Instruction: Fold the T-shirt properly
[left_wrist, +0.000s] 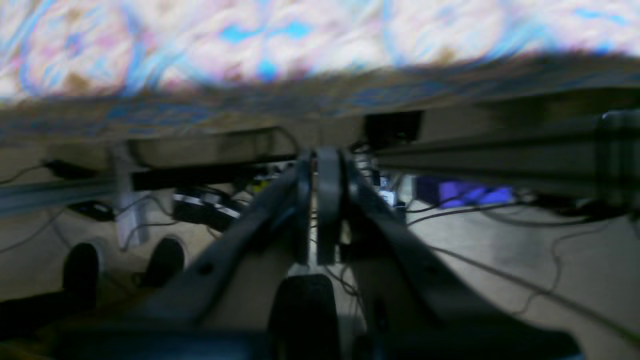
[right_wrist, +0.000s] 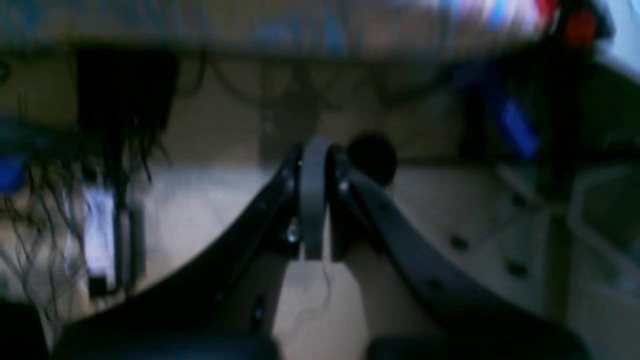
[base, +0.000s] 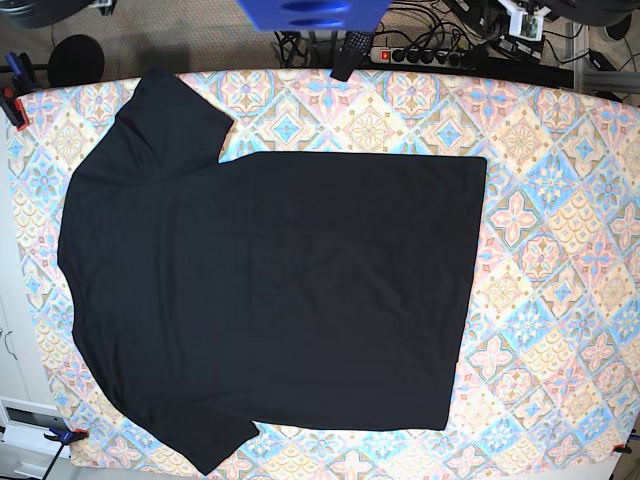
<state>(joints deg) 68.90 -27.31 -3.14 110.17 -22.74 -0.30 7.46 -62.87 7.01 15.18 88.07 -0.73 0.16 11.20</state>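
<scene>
**Black cloth flat, both arms past the table's far edge**

Black T-shirt (base: 270, 290) lies spread and unfolded on the patterned tablecloth (base: 560, 200), seen from the base view. Shoulders and both sleeves sit toward the table's left edge; the straight hem faces the right edge, with a wide strip of bare pattern beyond it. One sleeve reaches near the far left corner, the other near the near left corner. No fold made yet, by the look of it.

Only the grippers' tips show in the base view, at its top edge.

Risks, as judgements:
- Matte black on black: seams and sleeve edges read poorly, so a pinch could take two layers or miss the edge altogether.
- Soft cloth may drag and bunch if one corner is lifted ahead of the other, leaving a skewed fold.
- Both arms are past the table's far edge, so coming in too low could snag the tablecloth's hanging edge.

Views compared:
- Base view gives the shirt's whole layout; the wrist views show no shirt at all.
- Right wrist view, dim and blurred: right gripper (right_wrist: 317, 200) with fingers pressed together on nothing, aimed down past the table's far edge at floor and cables.
- Left wrist view: left gripper (left_wrist: 320, 200) likewise pressed together and empty, the tablecloth's edge at the top of the picture, metal framing and cables behind.
</scene>
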